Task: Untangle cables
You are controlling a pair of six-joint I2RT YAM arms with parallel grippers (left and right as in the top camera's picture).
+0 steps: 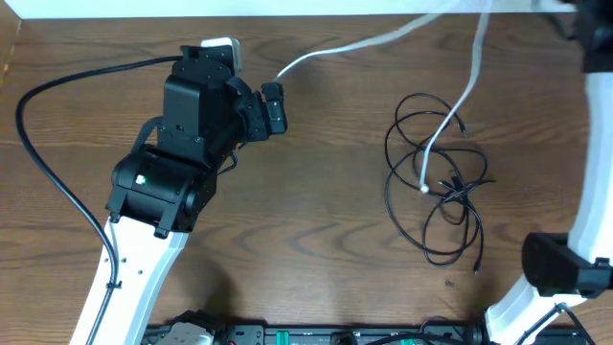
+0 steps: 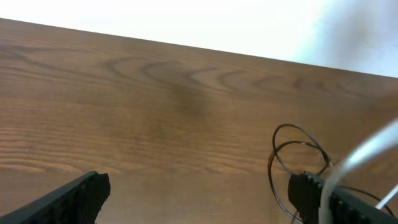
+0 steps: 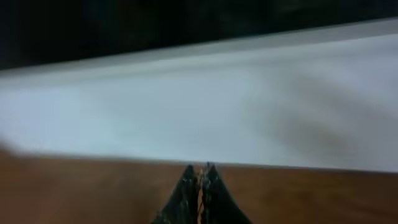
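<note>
A loose tangle of thin black cables (image 1: 436, 206) lies on the right of the wooden table (image 1: 326, 211). The white cable (image 1: 450, 115) rises from its plug end in the tangle to the top edge, then slopes back down to an end near my left gripper (image 1: 263, 96). The left gripper is open and empty; in the left wrist view (image 2: 199, 186) black cable loops (image 2: 298, 134) lie ahead and the blurred white cable (image 2: 360, 155) crosses its right finger. My right gripper (image 3: 200, 171) has its fingers pressed together, raised off the table, apparently holding the white cable.
A thick black cord (image 1: 57, 86) of the left arm loops over the table's left side. The right arm's white link (image 1: 594, 144) stands along the right edge. A white wall (image 2: 186, 18) bounds the table's far edge.
</note>
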